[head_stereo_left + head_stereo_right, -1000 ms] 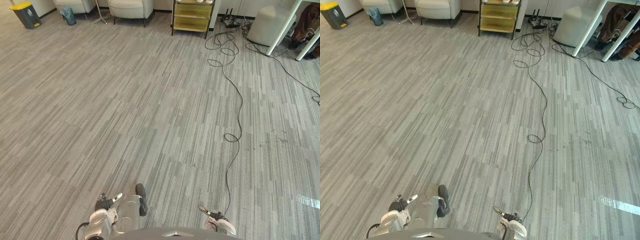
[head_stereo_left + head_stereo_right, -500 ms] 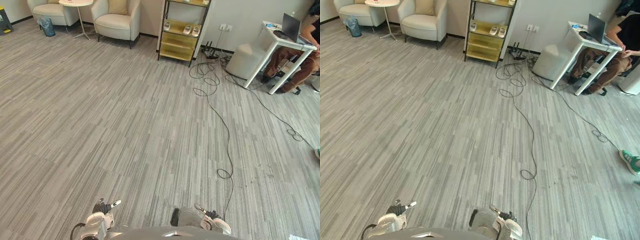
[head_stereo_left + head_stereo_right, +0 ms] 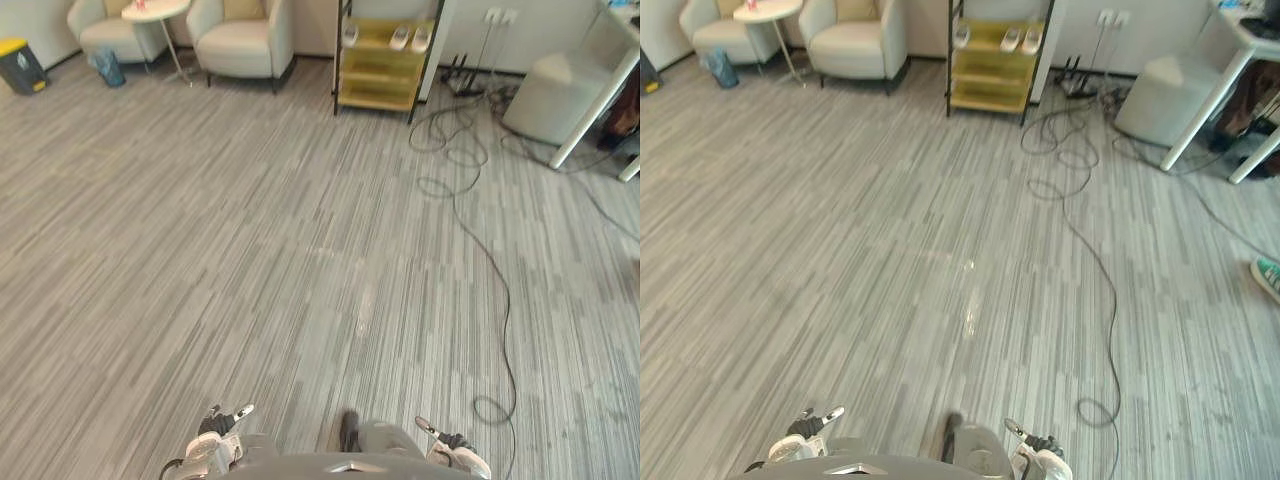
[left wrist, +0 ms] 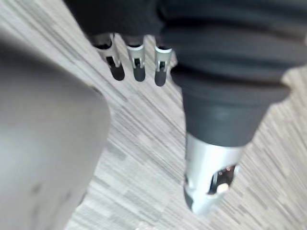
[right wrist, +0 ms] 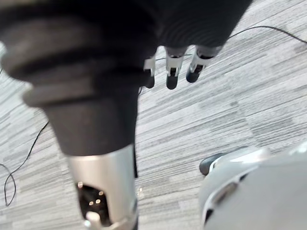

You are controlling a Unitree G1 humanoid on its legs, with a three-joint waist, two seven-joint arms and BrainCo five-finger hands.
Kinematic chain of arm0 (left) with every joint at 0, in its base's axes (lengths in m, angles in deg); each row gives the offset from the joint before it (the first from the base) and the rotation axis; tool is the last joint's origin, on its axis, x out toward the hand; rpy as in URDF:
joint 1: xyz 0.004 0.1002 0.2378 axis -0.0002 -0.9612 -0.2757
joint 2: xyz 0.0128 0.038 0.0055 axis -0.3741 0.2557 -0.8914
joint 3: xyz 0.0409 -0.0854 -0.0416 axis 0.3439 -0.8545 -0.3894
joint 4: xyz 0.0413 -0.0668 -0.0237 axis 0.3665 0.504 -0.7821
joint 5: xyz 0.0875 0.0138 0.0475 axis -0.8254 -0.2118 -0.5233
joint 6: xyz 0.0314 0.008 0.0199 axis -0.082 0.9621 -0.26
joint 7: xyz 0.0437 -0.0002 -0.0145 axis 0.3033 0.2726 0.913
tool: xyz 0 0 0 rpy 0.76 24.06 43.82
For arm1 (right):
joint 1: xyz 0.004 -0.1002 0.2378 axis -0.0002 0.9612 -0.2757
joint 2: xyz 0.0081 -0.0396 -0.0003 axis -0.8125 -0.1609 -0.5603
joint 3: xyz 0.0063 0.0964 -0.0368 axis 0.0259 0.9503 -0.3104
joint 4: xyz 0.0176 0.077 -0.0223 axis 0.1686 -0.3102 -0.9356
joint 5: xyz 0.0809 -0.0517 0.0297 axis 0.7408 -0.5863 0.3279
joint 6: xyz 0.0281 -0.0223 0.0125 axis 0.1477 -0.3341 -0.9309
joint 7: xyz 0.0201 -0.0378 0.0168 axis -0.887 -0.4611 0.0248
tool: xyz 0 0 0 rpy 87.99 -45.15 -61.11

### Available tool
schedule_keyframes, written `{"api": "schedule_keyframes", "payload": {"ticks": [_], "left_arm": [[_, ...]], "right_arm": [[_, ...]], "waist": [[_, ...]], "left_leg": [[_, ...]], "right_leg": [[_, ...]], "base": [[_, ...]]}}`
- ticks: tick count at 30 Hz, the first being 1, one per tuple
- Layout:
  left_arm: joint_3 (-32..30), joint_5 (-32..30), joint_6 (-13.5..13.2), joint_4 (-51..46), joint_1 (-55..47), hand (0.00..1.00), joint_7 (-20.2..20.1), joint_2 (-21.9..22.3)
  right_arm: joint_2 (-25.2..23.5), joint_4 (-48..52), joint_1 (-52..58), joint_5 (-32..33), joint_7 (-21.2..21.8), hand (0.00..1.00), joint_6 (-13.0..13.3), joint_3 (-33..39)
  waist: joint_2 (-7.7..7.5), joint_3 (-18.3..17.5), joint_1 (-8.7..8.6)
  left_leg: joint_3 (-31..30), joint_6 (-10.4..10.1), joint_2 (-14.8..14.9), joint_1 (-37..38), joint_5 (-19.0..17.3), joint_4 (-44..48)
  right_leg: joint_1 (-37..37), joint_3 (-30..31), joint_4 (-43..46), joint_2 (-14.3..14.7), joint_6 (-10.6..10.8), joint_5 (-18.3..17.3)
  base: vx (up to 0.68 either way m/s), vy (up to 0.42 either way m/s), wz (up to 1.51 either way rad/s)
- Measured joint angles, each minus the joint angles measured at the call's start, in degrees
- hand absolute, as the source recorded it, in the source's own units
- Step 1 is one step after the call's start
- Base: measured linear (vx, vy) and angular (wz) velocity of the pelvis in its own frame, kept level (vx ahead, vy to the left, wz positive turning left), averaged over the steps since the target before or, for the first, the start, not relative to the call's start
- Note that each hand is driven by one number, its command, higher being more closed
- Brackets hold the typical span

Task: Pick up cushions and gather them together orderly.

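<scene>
Hands are hanging released above the grey floor [image 3: 300,250], left hand [image 4: 135,64] and right hand [image 5: 171,72], fingers straight, grasping nothing. Far ahead, a tan cushion [image 3: 243,8] is leaning in a cream armchair [image 3: 245,48].

**Office lounge area**

Grey striped carpet tiles [image 3: 250,250] throughout. Yellow shelf unit [image 3: 383,70] against the far wall. Left of it: a cream armchair [image 3: 243,45], a round side table [image 3: 155,12], a second armchair [image 3: 115,35], a yellow-lidded bin [image 3: 20,65]. Right of it: wall sockets [image 3: 500,16], a white desk [image 3: 1200,112]
</scene>
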Motion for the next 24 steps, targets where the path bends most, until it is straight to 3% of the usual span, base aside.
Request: {"api": "schedule_keyframes", "payload": {"ticks": [2,5,6,7,8,9,10,12,13,15,16,17,18,19,20,21,22,24], "left_arm": [[0.8,0.0,-0.2,-0.8,0.1,0.0,0.0,-0.4],[1.2,0.1,-0.4,-2.2,0.1,0.0,0.1,-0.6],[1.4,0.0,-0.4,-2.6,0.1,0.0,0.1,-0.6],[1.7,0.0,-0.4,-2.6,0.1,0.0,0.1,-0.6],[2.0,0.2,-0.5,-2.7,0.2,0.0,0.0,-0.6],[2.1,0.1,-0.5,-2.7,0.4,0.0,0.1,-0.7],[2.2,0.1,-0.4,-2.7,0.5,0.0,0.1,-1.2],[3.1,0.1,-0.4,-2.6,0.5,0.0,0.1,-2.7],[3.5,0.1,-0.4,-2.5,0.5,0.0,0.1,-3.0],[5.7,0.1,-0.3,-1.4,0.6,0.0,0.1,-4.2],[7.1,0.1,0.0,-0.5,0.6,0.0,0.1,-4.7],[7.3,0.1,0.2,-0.3,0.5,0.0,0.1,-4.7],[7.5,0.1,0.2,-0.3,0.5,0.0,0.1,-4.7],[7.8,0.2,0.2,-0.3,0.7,0.0,0.1,-4.6],[7.8,0.2,0.2,-0.1,0.9,0.0,0.1,-4.6],[7.8,0.2,0.3,0.9,0.9,0.0,0.1,-4.5],[7.8,0.2,0.3,1.1,1.0,0.0,0.1,-4.5],[7.5,0.0,0.3,1.4,1.2,0.0,0.1,-4.5]], "right_arm": [[-0.1,-1.7,-0.9,0.6,0.0,0.0,-0.2,-0.4],[-0.5,-1.8,-1.3,0.6,-0.4,0.0,-0.1,0.5],[-0.9,-1.4,-1.3,0.6,-0.3,0.0,-0.1,0.5],[-0.9,-1.4,-1.4,0.6,-0.3,0.0,0.0,0.4],[-1.1,-1.5,-1.3,0.5,-0.3,0.0,-0.1,0.2],[-1.0,-1.5,-1.2,0.5,-0.3,0.0,-0.1,0.1],[-1.7,-1.6,-1.2,0.5,-0.3,0.0,-0.1,0.1],[-3.5,-1.4,-1.0,0.4,-0.2,0.0,-0.1,-0.8],[-3.7,-1.3,-0.7,0.3,-0.1,0.0,-0.1,-0.7],[-3.4,-1.4,-0.6,0.0,0.2,0.0,0.0,-0.8],[-3.2,-1.4,-0.3,0.0,0.2,0.0,0.0,-0.9],[-3.1,-1.2,0.0,0.0,0.2,0.0,0.1,-1.1],[-3.0,-1.2,0.0,0.0,0.2,0.0,0.2,-1.3],[-2.7,-1.2,0.0,0.0,0.2,0.0,0.2,-1.8],[-2.8,-0.9,0.0,0.0,0.3,0.0,0.4,-1.9],[-2.7,-1.0,-0.1,0.0,0.3,0.0,0.6,-1.5],[-2.7,-1.0,-0.2,0.0,0.3,0.0,0.6,-1.1],[-2.7,-1.3,-0.4,0.0,0.3,0.0,0.6,-0.3]], "waist": [[-0.14,-0.1,0.67],[-1.19,0.4,1.63],[-1.68,0.4,1.89],[-1.61,0.4,2.07],[-1.61,0.1,2.96],[-2.44,0.0,3.24],[-3.32,-0.9,3.12],[-6.17,-2.0,2.84],[-6.5,-2.2,2.88],[-7.17,-2.2,2.76],[-6.62,-1.8,2.24],[-6.37,-1.6,1.79],[-6.41,-1.6,1.6],[-6.35,-1.6,1.37],[-6.4,-1.6,1.14],[-6.22,-1.5,0.86],[-6.19,-1.5,0.66],[-6.16,-1.4,0.29]], "left_leg": [[2.4,0.2,-0.9,-5.4,-2.6,-6.1],[6.8,0.5,-4.4,-7.9,-4.1,-30.0],[5.9,-0.4,-7.4,-7.4,-0.9,-44.0],[4.4,-0.6,-8.5,-7.5,1.2,-50.3],[2.6,-0.7,-9.0,-7.9,6.7,-52.9],[2.5,0.2,-9.9,-7.5,10.0,-52.8],[2.7,2.6,-11.2,-7.3,11.5,-52.1],[4.9,5.3,-13.0,-6.7,6.1,-48.3],[5.2,5.5,-13.5,-5.8,4.7,-47.7],[6.7,6.4,-14.8,-0.6,1.0,-47.4],[6.9,6.3,-15.0,2.9,-0.4,-47.3],[6.9,6.2,-15.3,6.6,-1.1,-48.4],[6.8,6.2,-15.4,8.3,-1.4,-49.2],[6.7,6.4,-15.6,11.6,-2.1,-51.6],[6.3,6.3,-15.7,13.5,-2.5,-53.4],[5.5,6.3,-15.7,15.8,-2.6,-55.2],[5.3,6.3,-15.7,16.7,-2.6,-55.9],[3.8,5.4,-15.6,18.5,-3.1,-57.4]], "right_leg": [[4.0,0.5,-3.2,-0.3,1.0,-0.4],[9.7,1.7,-6.8,-2.3,3.3,-1.3],[11.9,2.4,-8.5,-3.7,4.6,-2.1],[12.9,2.8,-9.5,-4.0,5.5,-2.7],[14.1,3.9,-10.0,-4.4,6.8,-4.0],[14.6,4.7,-10.0,-5.2,7.3,-4.8],[15.0,5.7,-9.1,-6.5,7.1,-5.6],[11.6,8.6,0.0,-9.9,7.1,-5.5],[10.1,9.0,4.7,-10.4,7.5,-5.5],[0.7,12.5,29.5,-12.5,13.3,-0.8],[-3.5,12.7,41.2,-12.9,14.8,1.6],[-6.4,9.8,47.4,-14.2,13.9,1.0],[-7.5,8.3,48.7,-14.6,13.3,0.6],[-9.8,5.5,49.2,-14.7,11.1,-1.1],[-12.0,2.9,47.5,-14.7,10.3,-3.2],[-13.2,-1.3,40.3,-14.1,9.5,-5.3],[-13.4,-2.5,36.7,-13.7,9.1,-5.6],[-13.4,-4.4,20.2,-11.2,7.2,-4.4]], "base": [[0.44,-0.057,-0.18],[0.52,0.069,-0.23],[0.49,0.157,-0.25],[0.58,0.24,-0.39],[0.4,0.21,-0.41],[0.52,0.281,-0.45],[0.53,0.279,-0.33],[0.62,0.328,-0.29],[0.59,0.328,-0.28],[0.47,0.244,-0.16],[0.45,0.205,0.0],[0.43,0.186,0.07],[0.41,0.148,0.01],[0.33,0.099,0.01],[0.38,0.079,0.14],[0.29,0.034,0.22],[0.33,-0.005,0.39],[0.32,-0.045,0.42]]}}
